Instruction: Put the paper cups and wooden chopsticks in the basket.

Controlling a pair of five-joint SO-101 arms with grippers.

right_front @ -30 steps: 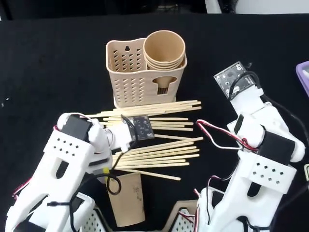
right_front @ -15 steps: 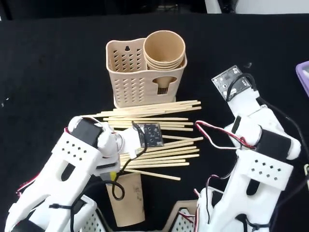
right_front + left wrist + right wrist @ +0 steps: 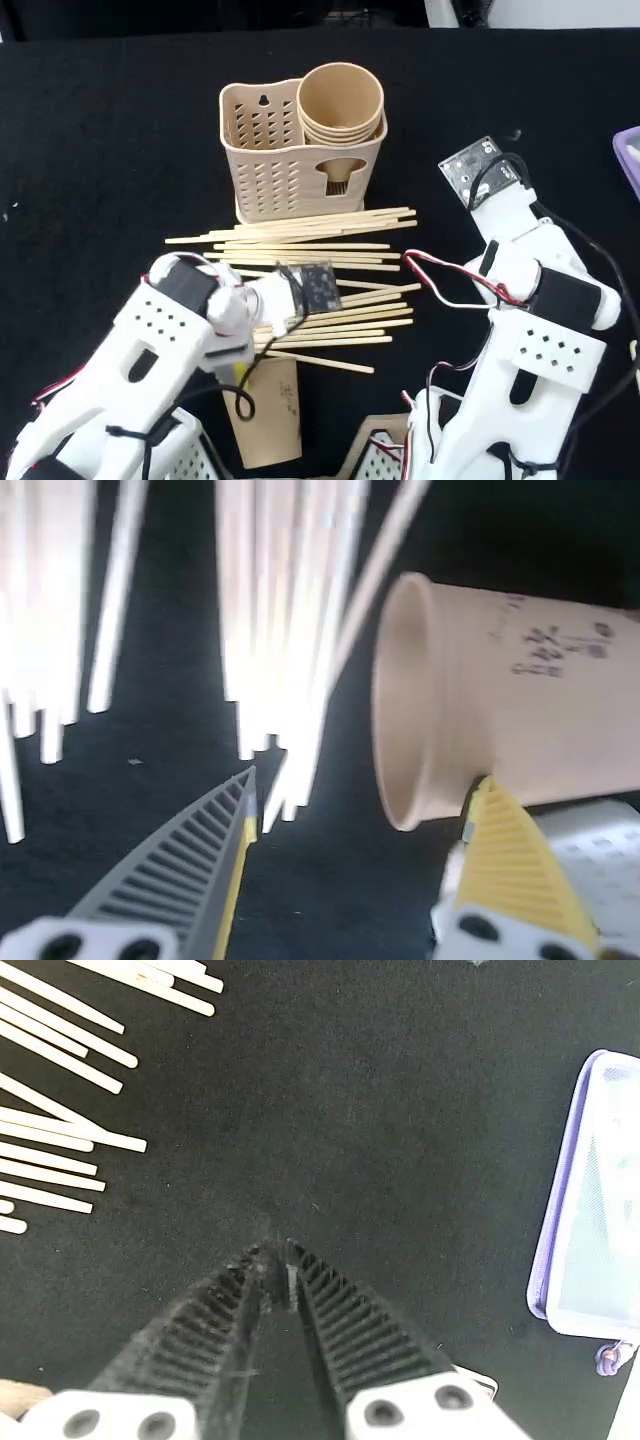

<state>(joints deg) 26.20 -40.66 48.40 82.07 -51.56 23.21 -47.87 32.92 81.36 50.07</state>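
- Where my left wrist view looks down, my left claw stands released, the grey finger and the yellow finger spread well apart with bare counter between them.
- The lying paper cup rests on its side just beside the yellow finger, its rim toward the gap. I cannot tell whether finger and cup touch, and the cup's base end is cut off at the frame edge.
- The loose wooden chopsticks lie beyond the grey finger's tip, some near ends close to the cup's rim. Their far ends are cut off, and I cannot count them.
- In the high view my left arm and its cable cover that cup's rim end, and the wrist hides most of the claw, low over the chopstick pile.
- The basket stands upright past the chopsticks, with a nested stack of paper cups in the compartment on my right-arm side. The inside of the other compartment is hard to make out.
- My right claw is clenched on nothing, tips together over bare counter, well apart from the chopstick ends and from the cups.
- A purple-rimmed tray lies off to its side, partly cut off.
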